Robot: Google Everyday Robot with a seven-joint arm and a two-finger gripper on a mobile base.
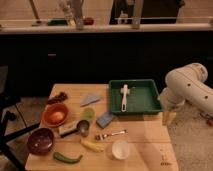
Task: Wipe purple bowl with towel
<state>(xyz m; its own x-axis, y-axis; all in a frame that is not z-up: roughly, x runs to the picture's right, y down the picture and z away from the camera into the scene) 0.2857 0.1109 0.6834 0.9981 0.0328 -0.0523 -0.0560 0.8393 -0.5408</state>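
**A:** Near edge first. Pale wooden surface [150,142], rectangular. A long green vegetable [67,158] lies left to right. To its right is a round white cup [120,149], mouth up. There is a small dark mark [164,162] at the near right corner, too small to read.

**B:** Purple bowl?

**A:** The purple bowl [40,141] is at the near left corner, upright, mouth up. It is round, so no long axis, and dark and glossy inside. It sits apart from the vegetable.

**B:** Towel?

**A:** The grey-blue towel [90,99] is farther back, lying flat in a wedge shape. Its long axis slants from near-left to far-right, toward the green tray [140,109]. It is well apart from the purple bowl, with an orange bowl [55,115] between them.

**B:** Mid-surface?

**A:** A metal fork [111,134], handle pointing right. Also a yellow fruit [92,145], a metal cup [82,127] and a blue sponge [105,119].

**B:** Tray contents?

**A:** A white brush [124,96], long axis running near to far.

**B:** Tool?

**A:** The tool [168,117] hangs off the surface's right edge, near the tray's near right corner, under the white arm [187,85]. Spread or pressed together, I cannot tell.

**B:** Beyond?

**A:** Dark cabinet fronts [75,60] under a light counter [100,27].
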